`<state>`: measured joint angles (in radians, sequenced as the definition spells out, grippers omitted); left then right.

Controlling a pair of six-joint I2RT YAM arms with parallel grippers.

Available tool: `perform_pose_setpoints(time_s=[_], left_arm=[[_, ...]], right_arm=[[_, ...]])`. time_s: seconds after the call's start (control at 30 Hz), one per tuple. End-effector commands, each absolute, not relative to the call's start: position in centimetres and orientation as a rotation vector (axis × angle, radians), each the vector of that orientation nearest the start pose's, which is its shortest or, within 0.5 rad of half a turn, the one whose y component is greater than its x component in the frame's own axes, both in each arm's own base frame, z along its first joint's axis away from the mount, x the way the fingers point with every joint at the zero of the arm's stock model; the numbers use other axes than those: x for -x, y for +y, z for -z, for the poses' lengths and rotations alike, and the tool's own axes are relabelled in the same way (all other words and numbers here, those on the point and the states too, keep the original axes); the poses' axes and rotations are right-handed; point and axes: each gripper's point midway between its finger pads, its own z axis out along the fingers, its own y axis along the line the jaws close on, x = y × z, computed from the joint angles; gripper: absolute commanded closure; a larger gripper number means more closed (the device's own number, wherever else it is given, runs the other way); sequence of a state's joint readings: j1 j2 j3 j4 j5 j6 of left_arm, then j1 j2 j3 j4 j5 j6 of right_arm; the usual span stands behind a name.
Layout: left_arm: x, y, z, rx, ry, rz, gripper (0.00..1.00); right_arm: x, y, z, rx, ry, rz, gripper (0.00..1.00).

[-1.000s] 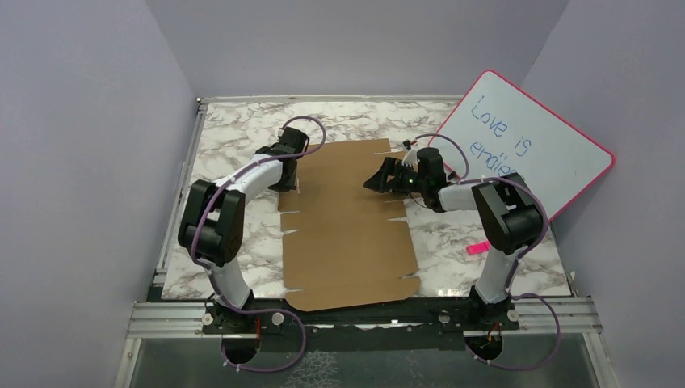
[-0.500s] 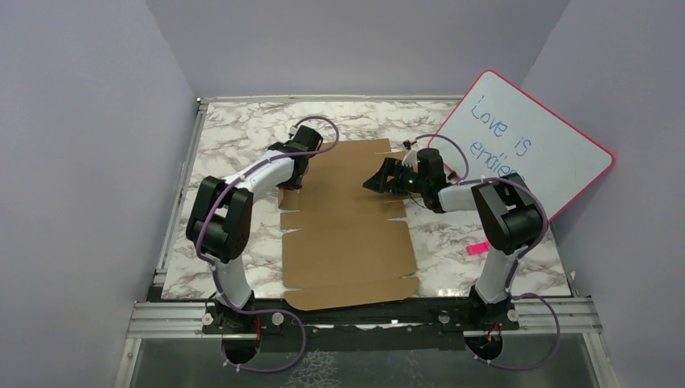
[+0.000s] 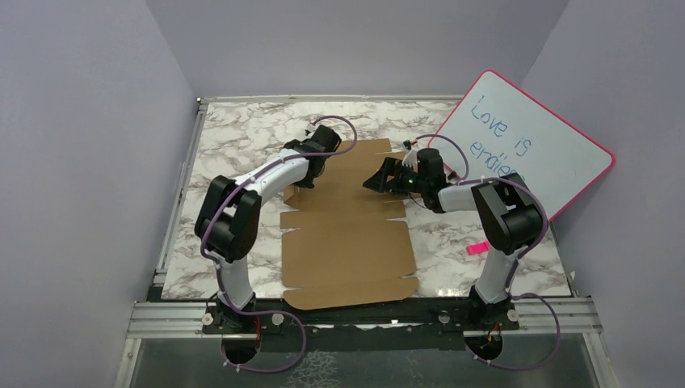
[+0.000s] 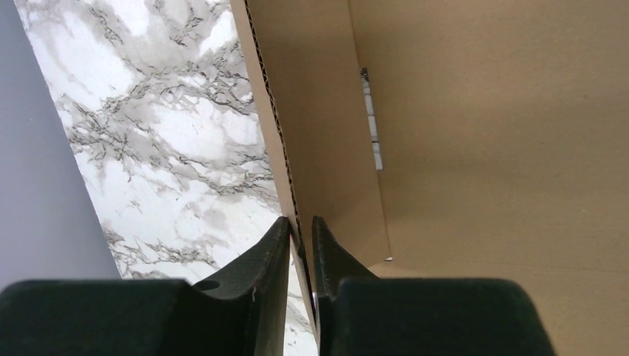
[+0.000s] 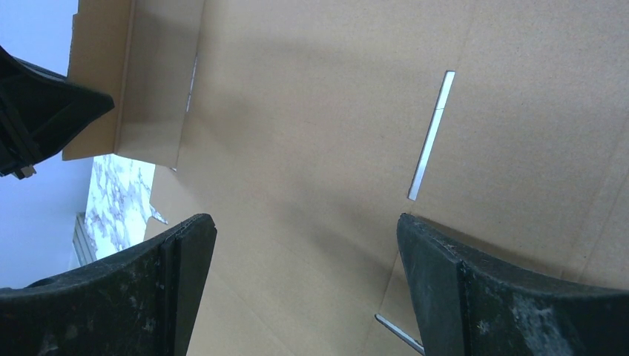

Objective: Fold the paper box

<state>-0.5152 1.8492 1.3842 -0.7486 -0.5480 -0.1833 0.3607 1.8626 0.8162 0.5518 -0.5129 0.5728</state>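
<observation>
The paper box (image 3: pixel 347 234) is a flat brown die-cut sheet lying on the marble table (image 3: pixel 234 137). Its far left flap (image 4: pixel 319 133) stands raised on edge. My left gripper (image 3: pixel 302 184) is at that flap. In the left wrist view it (image 4: pixel 300 222) is shut on the flap's corrugated edge, with one finger on each side. My right gripper (image 3: pixel 373 179) hovers over the sheet's far right part. Its jaws (image 5: pixel 306 222) are wide open above bare cardboard (image 5: pixel 311 111) with nothing between them. A slit (image 5: pixel 430 137) lies just ahead of them.
A pink-rimmed whiteboard (image 3: pixel 525 149) with blue writing leans at the back right. A small pink object (image 3: pixel 477 247) lies on the table right of the sheet. Purple walls close in the table on three sides. The left arm's dark wrist (image 5: pixel 37 104) shows in the right wrist view.
My left arm has swung right, inward over the sheet, bringing the far left flap up with it. The right arm has not moved.
</observation>
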Motion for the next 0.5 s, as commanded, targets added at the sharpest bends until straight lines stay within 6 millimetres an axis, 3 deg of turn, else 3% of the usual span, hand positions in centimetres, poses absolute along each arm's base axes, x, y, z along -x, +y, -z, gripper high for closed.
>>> perform_pose_setpoints(time_s=[0.0,0.27,0.47], left_arm=[[-37.2,-13.3,-8.2,-0.335,2.558,-0.518,0.82],[-36.8,-14.8,-8.6,-0.384,2.535,-0.547,0.64],[-37.1,-14.7,-11.5,-0.354,2.473,-0.544,0.50]], right_arm=[[-35.6,25.1,-1.0,0.060,2.329,-1.035,0.02],[-35.5,25.0,-1.6,0.060,2.318,-1.031,0.02],[-35.8,25.0,-3.6,0.084,2.284,-1.023,0.02]])
